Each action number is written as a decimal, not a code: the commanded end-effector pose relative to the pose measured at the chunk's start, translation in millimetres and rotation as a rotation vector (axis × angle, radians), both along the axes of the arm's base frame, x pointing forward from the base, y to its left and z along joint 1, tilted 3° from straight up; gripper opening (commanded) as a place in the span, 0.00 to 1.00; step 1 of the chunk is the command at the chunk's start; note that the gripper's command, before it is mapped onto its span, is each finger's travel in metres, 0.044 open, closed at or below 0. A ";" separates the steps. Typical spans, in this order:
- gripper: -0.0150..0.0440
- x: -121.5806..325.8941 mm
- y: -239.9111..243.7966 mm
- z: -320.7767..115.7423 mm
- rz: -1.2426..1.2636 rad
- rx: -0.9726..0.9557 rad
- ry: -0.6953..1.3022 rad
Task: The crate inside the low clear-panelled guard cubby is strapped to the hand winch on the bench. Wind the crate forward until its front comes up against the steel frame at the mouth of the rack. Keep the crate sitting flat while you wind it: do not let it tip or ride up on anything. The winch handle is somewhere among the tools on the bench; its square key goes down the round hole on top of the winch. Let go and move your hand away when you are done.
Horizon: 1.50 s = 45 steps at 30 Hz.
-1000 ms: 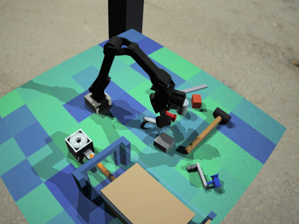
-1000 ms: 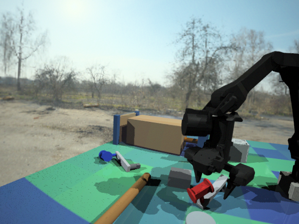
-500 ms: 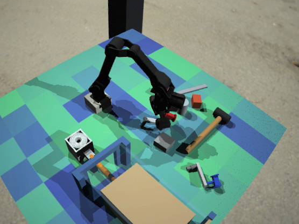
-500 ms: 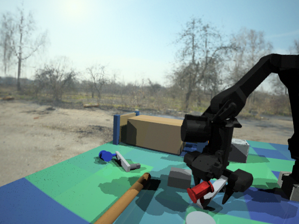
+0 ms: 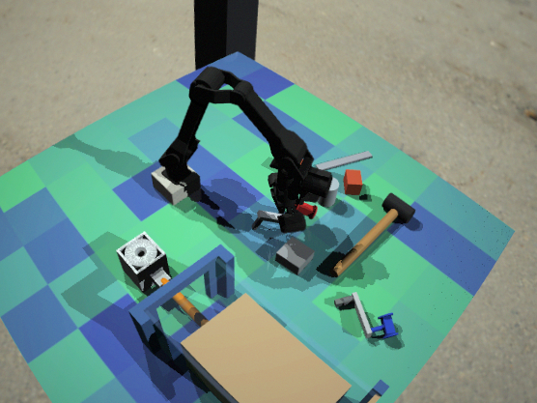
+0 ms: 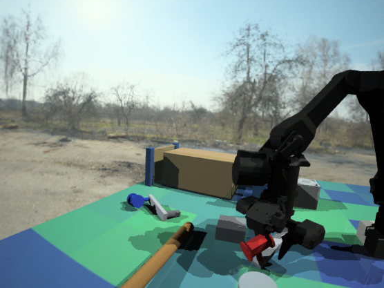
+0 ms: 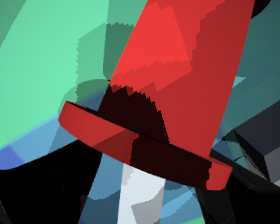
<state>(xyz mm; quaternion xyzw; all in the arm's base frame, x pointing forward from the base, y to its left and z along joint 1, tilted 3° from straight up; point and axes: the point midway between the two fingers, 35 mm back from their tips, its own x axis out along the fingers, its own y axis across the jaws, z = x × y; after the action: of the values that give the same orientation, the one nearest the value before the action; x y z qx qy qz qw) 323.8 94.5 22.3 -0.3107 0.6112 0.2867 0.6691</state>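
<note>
1. The black claw stands partly open astride the grey crank with a red spool-shaped grip, not visibly clamped.
2. The step in hand looks like grasping the handle; next, pinch its red grip squarely, then lift.
3. Well apart from the claw, beyond the blue frame from the black-and-white winch, the tan crate awaits winding.

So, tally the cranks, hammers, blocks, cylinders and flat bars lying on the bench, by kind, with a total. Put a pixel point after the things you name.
Cranks: 2 (red-handled crank (image 5: 307,210) (image 6: 257,246) (image 7: 175,75), blue-handled crank (image 5: 362,312) (image 6: 158,208))
Hammers: 1 (hammer (image 5: 372,240) (image 6: 162,256))
Blocks: 2 (grey block (image 5: 295,255) (image 6: 230,228) (image 7: 265,132), orange block (image 5: 353,182))
Cylinders: 1 (grey cylinder (image 5: 331,193) (image 6: 257,280))
Flat bars: 1 (grey bar (image 5: 347,159))
Total: 7
</note>
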 end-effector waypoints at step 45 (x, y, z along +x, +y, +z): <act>0.25 -7.2 -32.6 123.3 0.042 -0.045 0.048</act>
<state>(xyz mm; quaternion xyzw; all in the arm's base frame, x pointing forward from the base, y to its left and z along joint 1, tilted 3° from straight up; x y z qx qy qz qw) 316.9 78.3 139.8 -0.3271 0.6325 0.2877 0.6405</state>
